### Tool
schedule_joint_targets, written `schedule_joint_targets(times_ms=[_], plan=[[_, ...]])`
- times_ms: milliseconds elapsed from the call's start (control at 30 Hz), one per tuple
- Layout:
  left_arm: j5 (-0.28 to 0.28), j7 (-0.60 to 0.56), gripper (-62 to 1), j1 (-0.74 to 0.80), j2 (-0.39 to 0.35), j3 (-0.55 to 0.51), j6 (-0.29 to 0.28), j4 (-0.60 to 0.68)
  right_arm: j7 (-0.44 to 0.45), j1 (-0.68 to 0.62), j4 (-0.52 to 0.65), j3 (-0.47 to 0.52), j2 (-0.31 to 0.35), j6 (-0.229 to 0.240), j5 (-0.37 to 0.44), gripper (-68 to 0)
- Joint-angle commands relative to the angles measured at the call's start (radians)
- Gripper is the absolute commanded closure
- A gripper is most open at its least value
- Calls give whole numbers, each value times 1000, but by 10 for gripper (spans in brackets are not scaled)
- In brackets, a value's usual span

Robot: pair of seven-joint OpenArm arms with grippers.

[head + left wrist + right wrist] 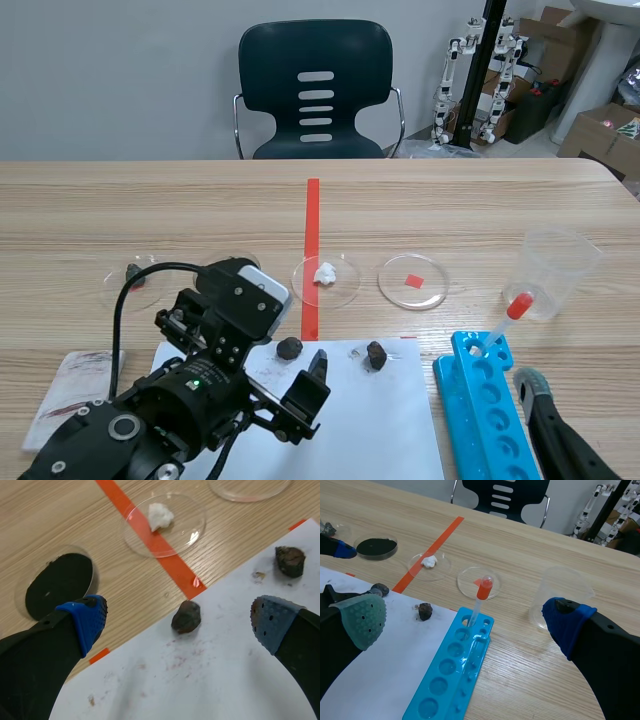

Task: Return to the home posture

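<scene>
Risk sits mostly with the left gripper, fingers spread wide and holding nothing, low over the white sheet with a dark stone between them: a sideways pull would likely knock it. The right gripper, likewise released, hangs above the blue rack; a sweep could tip its dropper. Straight up and back toward the robot looks free for both

Left end effector, right end effector: both spread wide, low
</scene>
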Motion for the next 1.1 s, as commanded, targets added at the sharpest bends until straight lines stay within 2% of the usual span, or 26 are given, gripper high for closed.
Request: schedule_joint_targets(times_ms=[0,167,333,433,567,933,1067], plan=[[2,-23,-602,31,-7,-19,1,60,14,6,14,6,0,-3,10,-679],[28,-87,-602,143,-14,-69,-2,193,14,6,14,6,0,-3,10,-679],[31,-139,-602,242,-35,-104,-6,292,14,6,14,6,0,-3,10,-679],[32,-143,-602,296,-49,-126,-29,344,14,6,14,6,0,-3,10,-679],[31,-177,-602,369,-70,-160,-61,400,14,6,14,6,0,-3,10,-679],[32,-352,-602,602,-70,-290,-72,534,14,6,14,6,0,-3,10,-679],[70,-399,-602,674,-70,-310,-72,567,14,6,14,6,0,-3,10,-679]])
